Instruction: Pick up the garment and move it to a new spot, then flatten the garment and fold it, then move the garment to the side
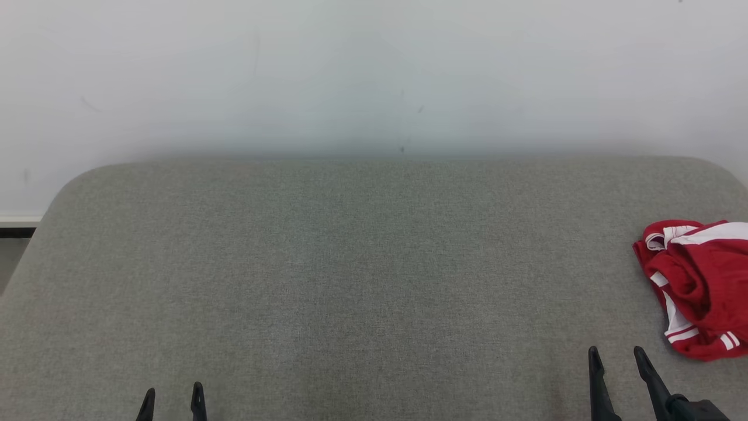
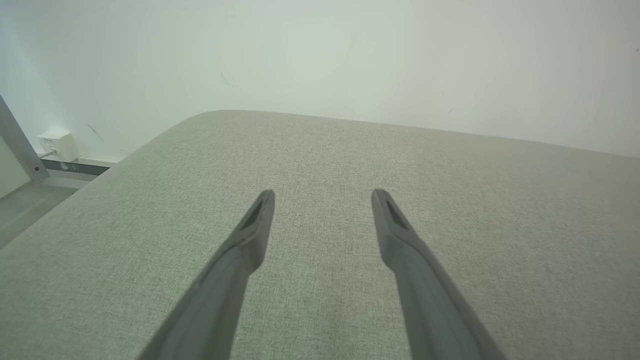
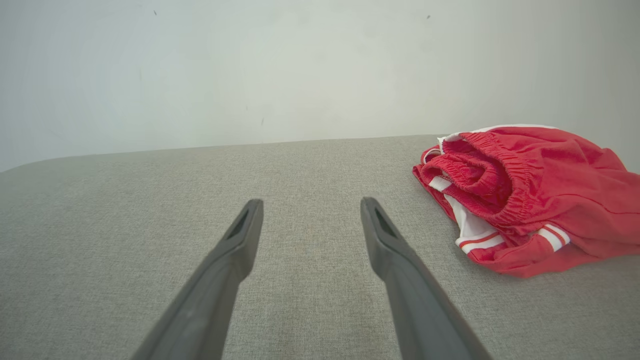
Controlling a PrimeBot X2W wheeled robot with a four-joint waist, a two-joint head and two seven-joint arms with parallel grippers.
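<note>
Far over on the right side of the grey worktop (image 1: 350, 263) sit the red shorts (image 1: 698, 286), all bunched up. R claw (image 1: 616, 351) is wide open & holds nothing, near the shorts but not touching. L claw (image 1: 173, 389) is open & empty too. Risk: R claw might pinch just one thin fold & the shorts slip out, or push them off the side.

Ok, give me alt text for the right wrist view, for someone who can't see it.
A crumpled red garment with white stripes lies at the right on a grey fabric surface, apart from the right tool, whose two dark fingers stand open and empty. A pale wall is behind.
</note>
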